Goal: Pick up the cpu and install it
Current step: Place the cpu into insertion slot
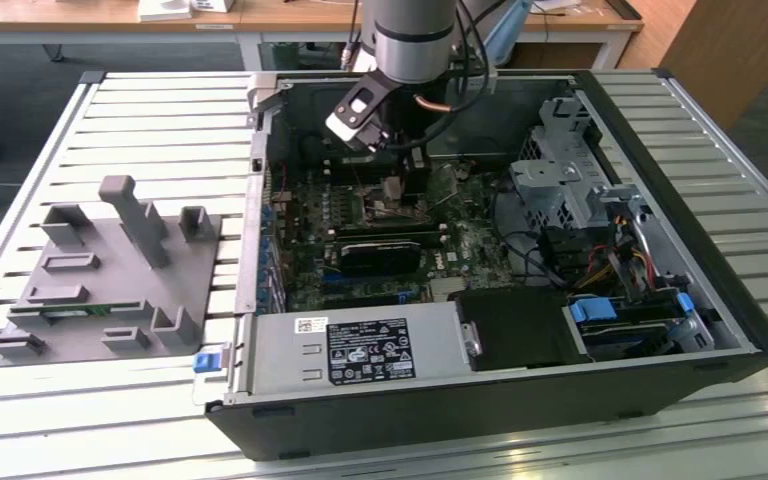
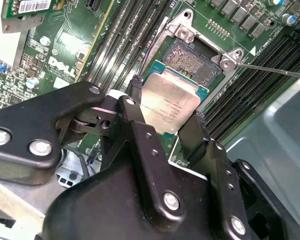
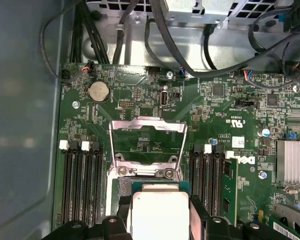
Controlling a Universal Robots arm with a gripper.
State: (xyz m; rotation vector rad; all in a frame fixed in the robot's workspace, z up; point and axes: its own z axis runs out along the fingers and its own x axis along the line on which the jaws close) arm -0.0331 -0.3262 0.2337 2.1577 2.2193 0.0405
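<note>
The gripper's (image 2: 166, 107) black linkage sits closest to the lens in the second wrist view, and its two fingers (image 2: 133, 92) are closed on opposite edges of the cpu (image 2: 171, 100), holding the chip between them with its silver top facing up. The cpu (image 3: 160, 214) hangs over one end of the open socket (image 2: 192, 55). Most of the socket's dark contact field is uncovered, and it is not clear whether the chip touches the frame. The socket's metal load plate (image 3: 147, 137) stands swung open just beyond it, and a thin retention lever (image 2: 270, 69) sticks out from the socket's corner. Rows of black memory slots (image 3: 82, 185) flank the socket on both sides of the green motherboard (image 3: 215, 107), and a round coin battery (image 3: 97, 91) sits farther off. In the exterior view the arm (image 1: 411, 35) reaches down into the far half of the open computer case (image 1: 704, 290), which lies on its side on a slatted table (image 1: 157, 120). The power supply (image 1: 357, 350) fills the case's near edge. A grey parts fixture (image 1: 104, 270) rests on the table, well apart from the case, at the exterior view's left.
</note>
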